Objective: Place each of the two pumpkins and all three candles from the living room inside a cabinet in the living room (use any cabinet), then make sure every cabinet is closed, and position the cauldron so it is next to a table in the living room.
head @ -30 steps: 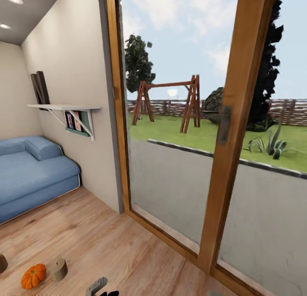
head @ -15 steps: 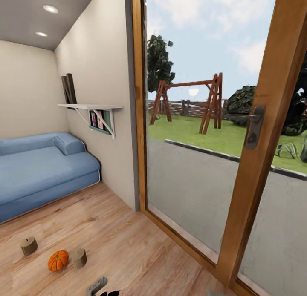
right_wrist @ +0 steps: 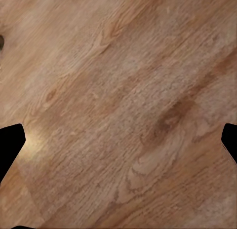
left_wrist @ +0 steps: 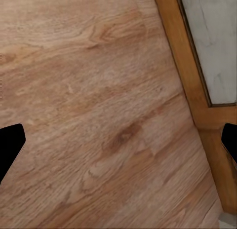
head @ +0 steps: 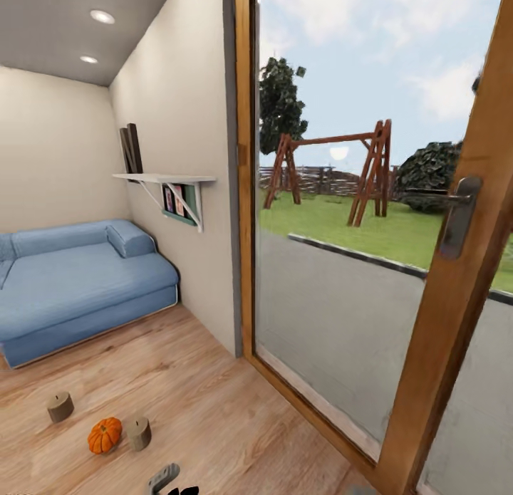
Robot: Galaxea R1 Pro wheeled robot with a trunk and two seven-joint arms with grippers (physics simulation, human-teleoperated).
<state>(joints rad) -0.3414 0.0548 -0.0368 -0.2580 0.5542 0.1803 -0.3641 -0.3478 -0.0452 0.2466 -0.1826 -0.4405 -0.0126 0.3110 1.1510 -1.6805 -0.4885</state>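
Down on the wood floor [head: 214, 409], near left, a pumpkin [head: 105, 435] sits between two candles: one [head: 138, 433] just right of it, the other [head: 60, 407] farther left. A blue sofa [head: 78, 281] stands far left, a glass door [head: 342, 267] on the right. Left gripper [left_wrist: 118, 142] and right gripper [right_wrist: 118, 142] hang over bare floor, jaws spread wide, seemingly empty.

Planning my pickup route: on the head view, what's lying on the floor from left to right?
Candle → pumpkin → second candle, which sits right beside the pumpkin.
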